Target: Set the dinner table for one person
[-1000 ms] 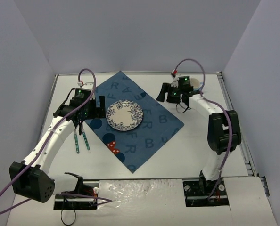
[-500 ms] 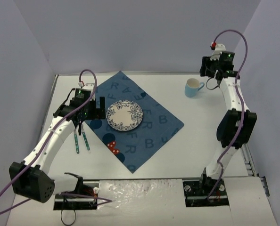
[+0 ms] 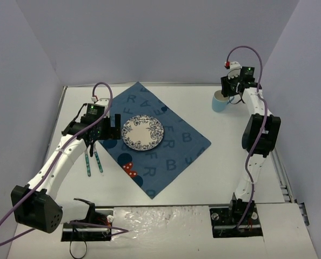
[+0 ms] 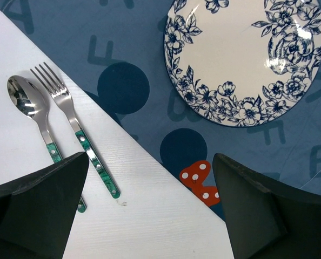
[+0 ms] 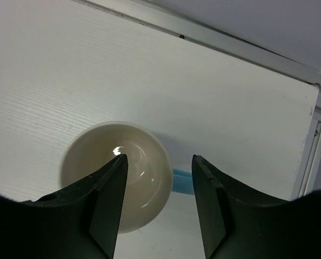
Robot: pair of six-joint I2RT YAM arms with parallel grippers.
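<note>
straddling the rim of the mug (image 5: 90, 162), perhaps touching, right gripper (image 5: 159, 158) gapes.

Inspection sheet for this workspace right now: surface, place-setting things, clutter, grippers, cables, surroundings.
Surface: white dinner table with a dark blue lettered cloth laid on it diamond-wise.
Job's things: plate on the cloth; spoon and fork side by side on bare table left of the cloth; mug upright on bare table at the far right.
Clutter: nothing seen.
Grippers: left gripper open and empty over the cloth's edge; right gripper open over the mug, contact unclear.
Cables: purple cables loop above each wrist, clear of the items.
Surroundings: plain grey walls on three sides.
</note>
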